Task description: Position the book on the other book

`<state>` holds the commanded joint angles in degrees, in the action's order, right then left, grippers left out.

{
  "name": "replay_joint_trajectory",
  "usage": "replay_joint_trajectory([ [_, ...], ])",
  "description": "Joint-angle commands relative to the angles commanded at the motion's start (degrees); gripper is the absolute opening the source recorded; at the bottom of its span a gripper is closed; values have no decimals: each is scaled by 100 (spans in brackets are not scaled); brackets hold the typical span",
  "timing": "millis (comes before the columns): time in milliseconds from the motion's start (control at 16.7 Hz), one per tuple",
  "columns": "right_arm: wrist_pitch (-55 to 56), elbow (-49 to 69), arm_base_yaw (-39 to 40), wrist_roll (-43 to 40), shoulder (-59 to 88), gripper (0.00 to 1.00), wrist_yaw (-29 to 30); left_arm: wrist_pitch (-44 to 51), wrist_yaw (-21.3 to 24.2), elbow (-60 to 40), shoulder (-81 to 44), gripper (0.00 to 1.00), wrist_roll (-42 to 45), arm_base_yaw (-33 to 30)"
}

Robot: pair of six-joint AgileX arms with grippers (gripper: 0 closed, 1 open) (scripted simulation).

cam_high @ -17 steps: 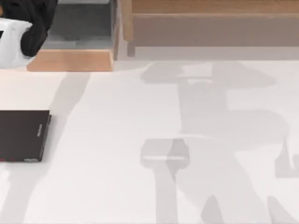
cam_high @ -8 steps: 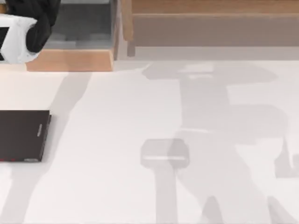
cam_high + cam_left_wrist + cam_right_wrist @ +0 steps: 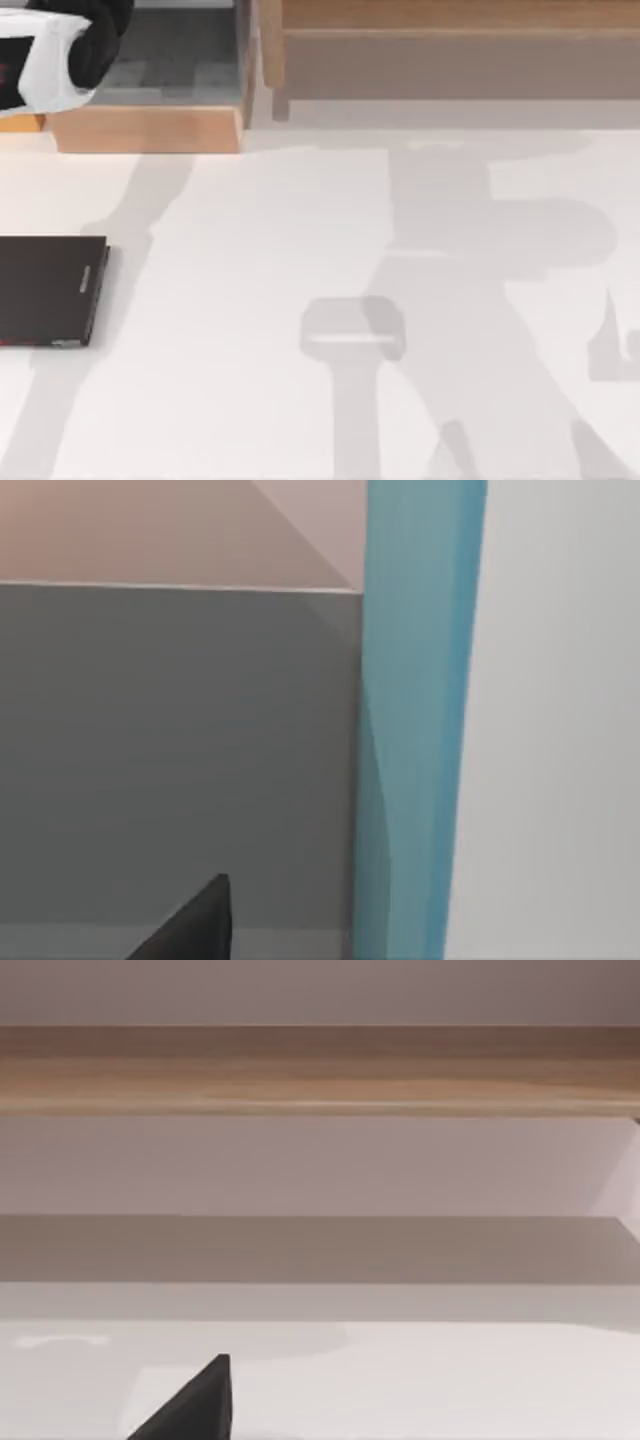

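Teal-blue book (image 3: 415, 720) stands as an upright band close before the left wrist camera, beside a grey wall; its place on the surface (image 3: 250, 400) cannot be told. Thin black book (image 3: 50, 290) lies flat at the surface's left edge. Left arm (image 3: 50, 50) at top-left; tool state cannot be told.

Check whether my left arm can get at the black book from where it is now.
Probably yes: the left arm sits at the table's far-left corner, and the black book lies flat at the left edge with nothing on it.
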<state>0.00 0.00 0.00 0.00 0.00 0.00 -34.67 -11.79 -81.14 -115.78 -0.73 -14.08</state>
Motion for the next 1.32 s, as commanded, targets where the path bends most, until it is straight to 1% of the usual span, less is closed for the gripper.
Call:
replay_joint_trajectory([
  [180, 0, 0, 0, 0, 0, 100, 0, 0, 0, 0, 0, 100, 0, 0],
  [960, 0, 0, 0, 0, 0, 100, 0, 0, 0, 0, 0, 2, 0, 0],
  [1020, 0, 0, 0, 0, 0, 100, 0, 0, 0, 0, 0, 0, 0, 0],
  [1320, 0, 0, 0, 0, 0, 100, 0, 0, 0, 0, 0, 0, 0, 0],
])
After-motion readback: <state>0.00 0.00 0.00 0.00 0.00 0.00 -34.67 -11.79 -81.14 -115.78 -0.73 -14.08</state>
